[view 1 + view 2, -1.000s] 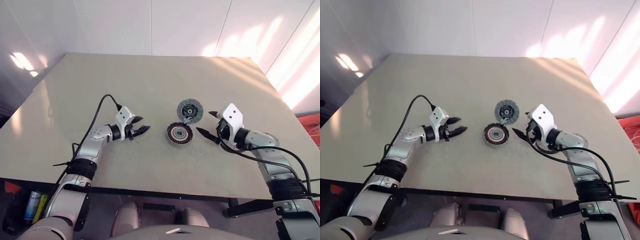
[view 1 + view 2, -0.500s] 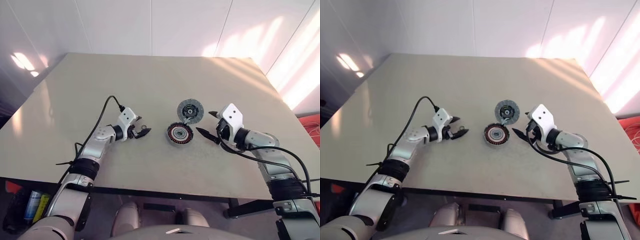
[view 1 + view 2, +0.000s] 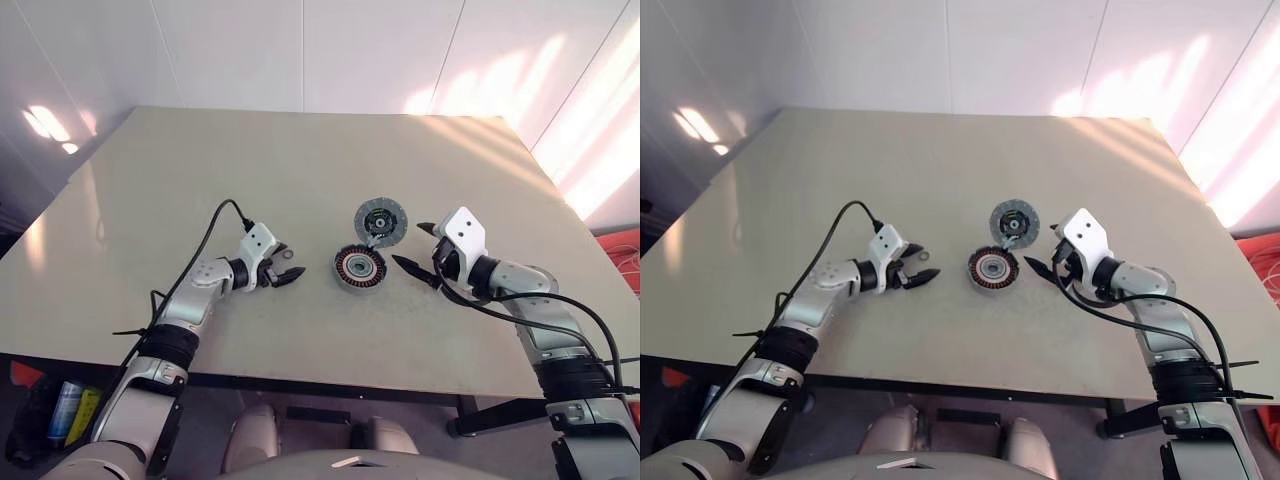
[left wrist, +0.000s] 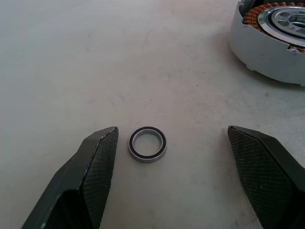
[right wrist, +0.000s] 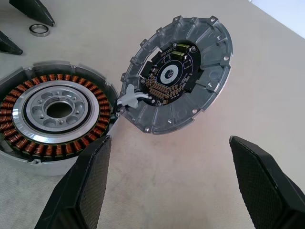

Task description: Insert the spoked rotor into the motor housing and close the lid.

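Motor housing (image 3: 359, 267): where does it sit, and is there room around it?
— Mid-counter, slightly toward the right arm, well away from every edge. The counter (image 3: 300, 150) lies bare on the far side and out to the left; at the near edge only the two arms cross it.

And the lid (image 3: 381, 221)?
— Just beyond the housing, its ringed inner face up. In the right wrist view a small grey tab from its rim reaches the housing's rim, so the two touch there.

How do the tools stand to them?
— The right tool (image 3: 410, 245) is just beside the housing and lid on the right, fingers spread wide, touching neither. The left tool (image 4: 172, 133) is near the housing on its left, fingers wide apart and low over the counter, with a small ring (image 4: 147, 143) lying flat between them (closer to one finger (image 4: 102, 157), touching neither).

Anything hard to read?
— The lid's outer face is turned down. The housing is cut off at the picture's edge in the left wrist view. Whether the lid lies flat or tilts on the housing's rim, I cannot tell.
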